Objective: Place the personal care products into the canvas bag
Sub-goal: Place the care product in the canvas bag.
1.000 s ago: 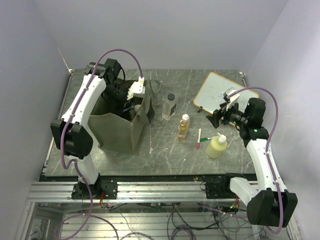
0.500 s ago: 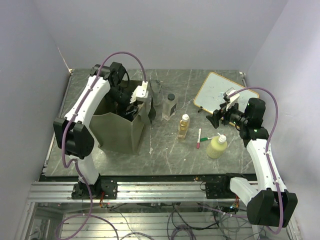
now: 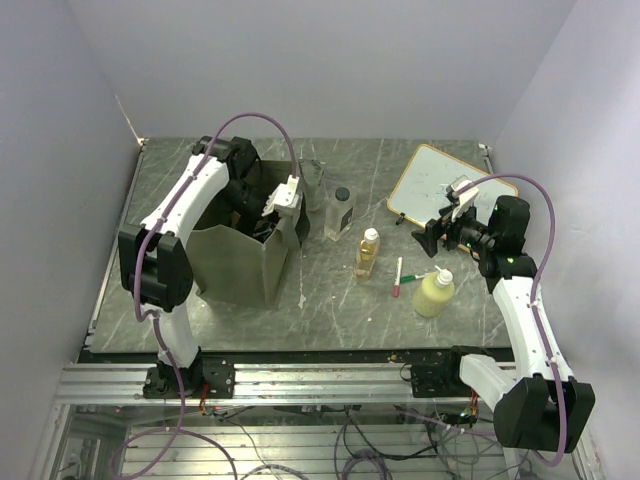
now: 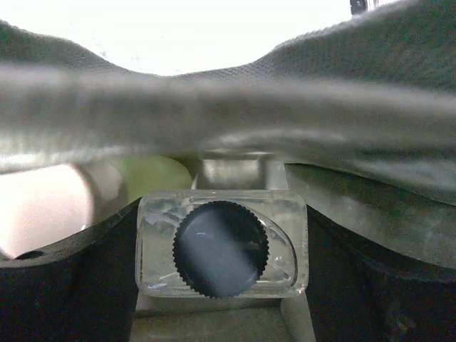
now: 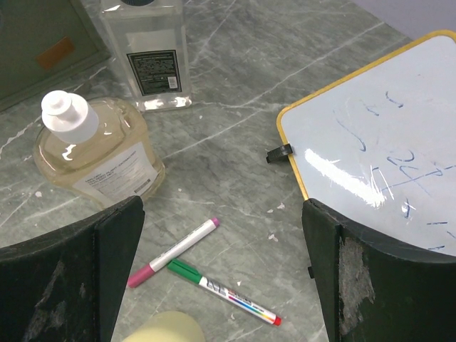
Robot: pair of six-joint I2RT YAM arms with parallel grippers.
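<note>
first, left wrist view: a square clear bottle (image 4: 221, 246) with a dark ribbed cap faces the lens, set between the dark fingers (image 4: 64, 292) of the left gripper (image 3: 268, 220). the fingers lie against its two sides, jaws spread wide around it, holding it. just beyond, the blurred rim of the canvas bag (image 4: 228, 107) crosses the frame. the overhead hides this bottle and shows only the gripper down inside the bag mouth.

right wrist view: right gripper (image 5: 221, 228) spread wide, nothing between the fingers, hanging above the table (image 5: 242, 135). nearest it is the top of a pale yellow bottle (image 5: 162, 329). next come a pink marker (image 5: 171, 253) and a green marker (image 5: 224, 293), ends almost meeting. farther left is an amber bottle (image 5: 92, 153) with a white cap, standing upright. beyond that stands a labelled clear bottle (image 5: 148, 60). the whiteboard (image 5: 385, 142) lies to the right.

only the overhead gives the spacing: these loose bottles stand between the bag and the right gripper, apart from both.
</note>
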